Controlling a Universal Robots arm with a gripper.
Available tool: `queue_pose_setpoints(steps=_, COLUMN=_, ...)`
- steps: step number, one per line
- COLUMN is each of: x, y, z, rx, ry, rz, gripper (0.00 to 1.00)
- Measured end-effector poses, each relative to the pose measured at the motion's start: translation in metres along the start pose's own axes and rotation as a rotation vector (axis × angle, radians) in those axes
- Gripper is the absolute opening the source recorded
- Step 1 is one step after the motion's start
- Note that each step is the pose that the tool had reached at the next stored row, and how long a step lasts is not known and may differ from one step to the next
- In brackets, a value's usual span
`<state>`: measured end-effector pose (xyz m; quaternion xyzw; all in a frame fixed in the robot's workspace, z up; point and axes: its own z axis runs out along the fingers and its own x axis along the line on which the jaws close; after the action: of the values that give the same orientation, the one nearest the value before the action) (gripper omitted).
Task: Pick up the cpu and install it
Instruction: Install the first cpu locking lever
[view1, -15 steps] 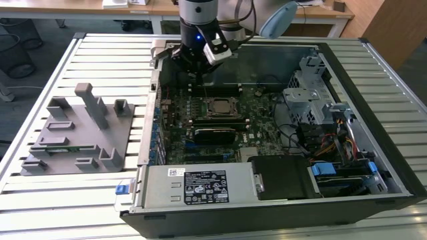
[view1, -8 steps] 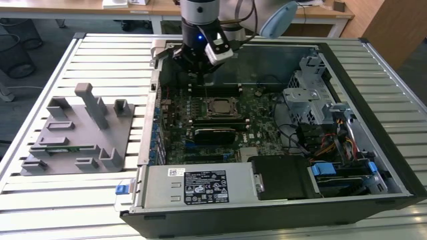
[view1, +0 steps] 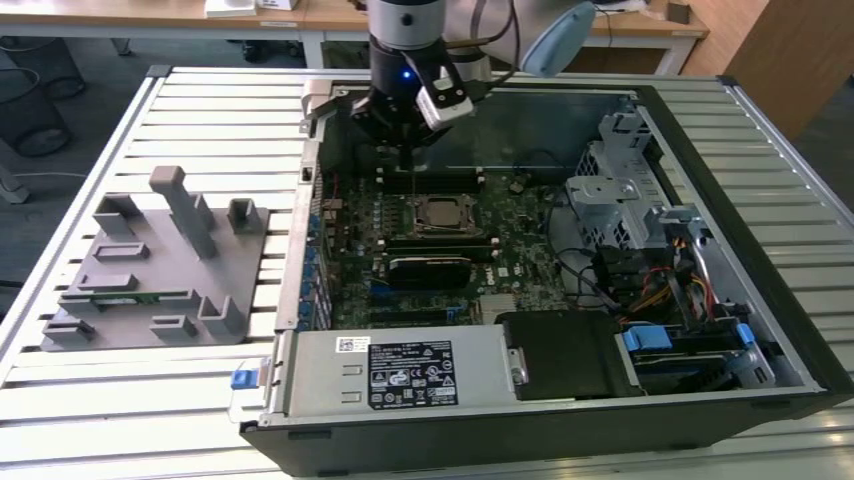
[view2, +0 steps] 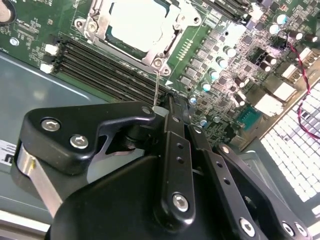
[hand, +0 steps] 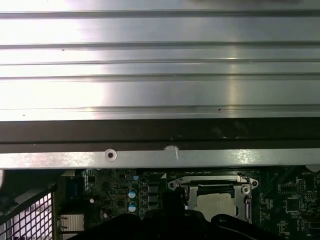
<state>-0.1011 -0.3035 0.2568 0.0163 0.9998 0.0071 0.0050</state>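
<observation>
My jaws are pressed together, with nothing between them; seen from the exterior view, my gripper (view1: 404, 135) hangs inside the open computer case (view1: 747, 300), above the black memory slots (view1: 430, 178) just beyond the socket. The cpu (view1: 438, 212), a flat square with a shiny silver-grey top, sits in the metal-framed socket (view1: 441, 217) on the green motherboard (view1: 514, 235). The case lies on a ribbed metal table (view1: 214, 120), with a grey moulded fixture (view1: 154, 265) on the exterior view's left and wooden desks behind.

From the second wrist view, my gripper's black linkage (view2: 170, 165) crowds the foreground; past it the cpu (view2: 137, 22) lies pale and bright in its socket frame (view2: 155, 60), beside the long dark memory slots (view2: 105, 65).

From the first wrist view, the ribbed table (hand: 160, 75) gleams above the case wall (hand: 160, 159), and the cpu (hand: 216, 200) rests in the socket below
</observation>
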Motion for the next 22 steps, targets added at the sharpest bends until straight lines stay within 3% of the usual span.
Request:
queue_pose_setpoints(steps=13, x=-0.0101, y=0.0004, z=0.0001, rx=-0.0001, ry=0.0, rz=0.0, gripper=0.11)
queue_pose_setpoints(steps=22, x=-0.0218, y=0.0007, z=0.0003, rx=0.0, ry=0.0001, rz=0.0, gripper=0.11)
